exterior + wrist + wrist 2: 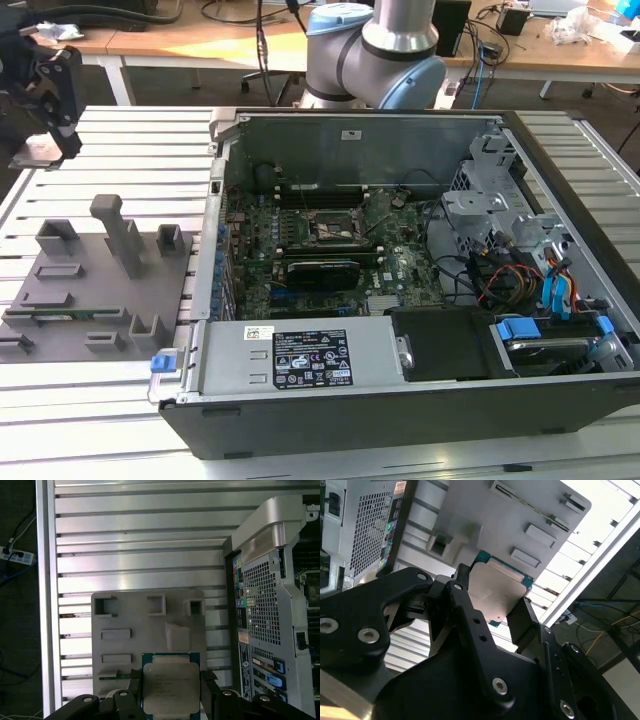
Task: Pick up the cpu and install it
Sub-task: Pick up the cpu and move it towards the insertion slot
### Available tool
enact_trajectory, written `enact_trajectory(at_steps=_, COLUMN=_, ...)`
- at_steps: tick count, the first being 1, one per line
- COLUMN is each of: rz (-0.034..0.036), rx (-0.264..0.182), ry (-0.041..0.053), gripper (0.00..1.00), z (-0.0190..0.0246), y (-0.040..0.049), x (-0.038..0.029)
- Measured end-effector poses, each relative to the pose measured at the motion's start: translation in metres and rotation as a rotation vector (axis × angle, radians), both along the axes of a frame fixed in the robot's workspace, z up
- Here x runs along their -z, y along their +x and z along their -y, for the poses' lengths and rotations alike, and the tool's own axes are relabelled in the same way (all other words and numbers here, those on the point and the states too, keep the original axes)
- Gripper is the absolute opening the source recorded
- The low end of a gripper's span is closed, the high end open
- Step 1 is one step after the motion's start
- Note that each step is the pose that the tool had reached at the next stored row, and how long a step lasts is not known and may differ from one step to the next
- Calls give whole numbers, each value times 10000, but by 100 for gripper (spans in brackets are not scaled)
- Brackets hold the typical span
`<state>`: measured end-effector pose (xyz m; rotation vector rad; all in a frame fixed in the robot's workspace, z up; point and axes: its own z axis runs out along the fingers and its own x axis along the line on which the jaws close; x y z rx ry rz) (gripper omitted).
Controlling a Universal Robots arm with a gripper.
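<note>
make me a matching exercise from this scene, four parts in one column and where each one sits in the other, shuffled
Things:
1. cpu
2. grey fixture plate
3. cpu socket
4. power supply

Places:
a. on the motherboard, inside the open computer case
b. held in the gripper
c. along the case's edge nearest the exterior camera
d. flat on the slatted table, at the exterior view's left of the case

Pairs: 1-b, 2-d, 3-a, 4-c
</note>
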<state>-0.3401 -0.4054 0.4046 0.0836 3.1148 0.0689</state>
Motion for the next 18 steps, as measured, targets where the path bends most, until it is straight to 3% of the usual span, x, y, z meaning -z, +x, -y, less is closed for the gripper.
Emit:
enact_trajectory(at_steps=8, rz=0, rx=-1, ry=0, gripper=55, z=0, y=196, x=0)
enact_trajectory(at_steps=18, rz=0, rx=0, ry=0, gripper=55, z=0, y=362, x=0)
